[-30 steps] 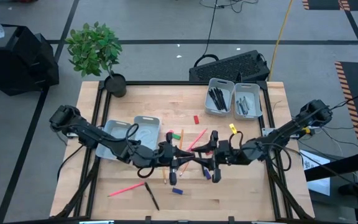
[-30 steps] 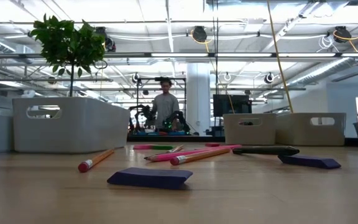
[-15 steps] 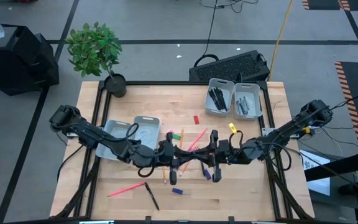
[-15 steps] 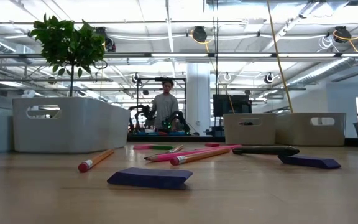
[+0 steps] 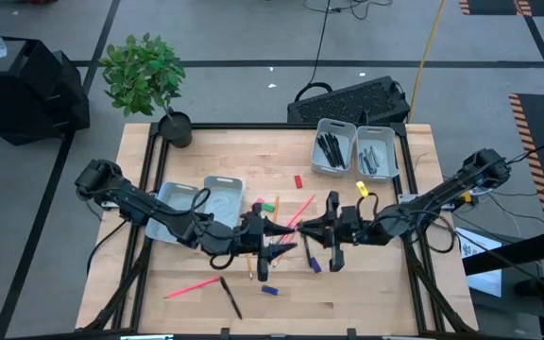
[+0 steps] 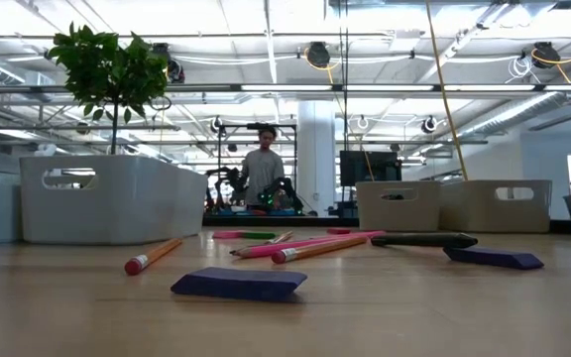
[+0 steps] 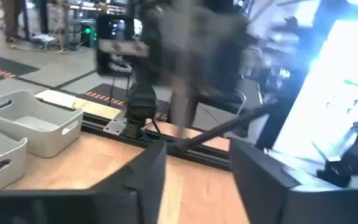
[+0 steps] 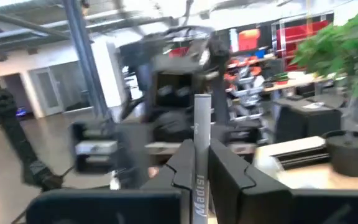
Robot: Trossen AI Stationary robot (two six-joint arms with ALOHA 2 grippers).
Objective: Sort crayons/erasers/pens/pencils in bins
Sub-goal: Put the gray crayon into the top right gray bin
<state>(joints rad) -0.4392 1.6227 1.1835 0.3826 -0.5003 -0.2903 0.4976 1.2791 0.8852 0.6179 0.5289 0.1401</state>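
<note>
Over the table's middle my two grippers face each other, both above the tabletop. My right gripper (image 5: 314, 228) (image 8: 201, 149) is shut on a grey pen (image 8: 202, 134) with printed lettering. My left gripper (image 5: 281, 236) (image 7: 194, 149) stands open, nothing between its fingers. Loose pencils (image 5: 297, 210) (image 6: 315, 248), a black pen (image 5: 229, 297) and small erasers (image 5: 270, 290) (image 6: 238, 284) lie flat on the wood. Two grey bins (image 5: 355, 149) at the far right hold dark pens. Two more bins (image 5: 195, 203) stand at the left. My right gripper pinches the grey pen between its two fingers, at the lettered stretch of the barrel (image 8: 201, 186). The fingers come level from the table's right side. The pen's free end (image 8: 202, 99) shows past the fingertips, and the pen is clear of the table.
A potted plant (image 5: 144, 76) stands at the far left corner. A pink pencil (image 5: 192, 286) lies near the front left. A red eraser (image 5: 298, 180) and a green one (image 5: 263, 202) lie beyond the grippers. People stand in the room behind (image 6: 264, 169).
My right gripper has drawn back a little toward the table's right edge, so the gap between the two grippers has widened. The things lying on the table have not moved.
</note>
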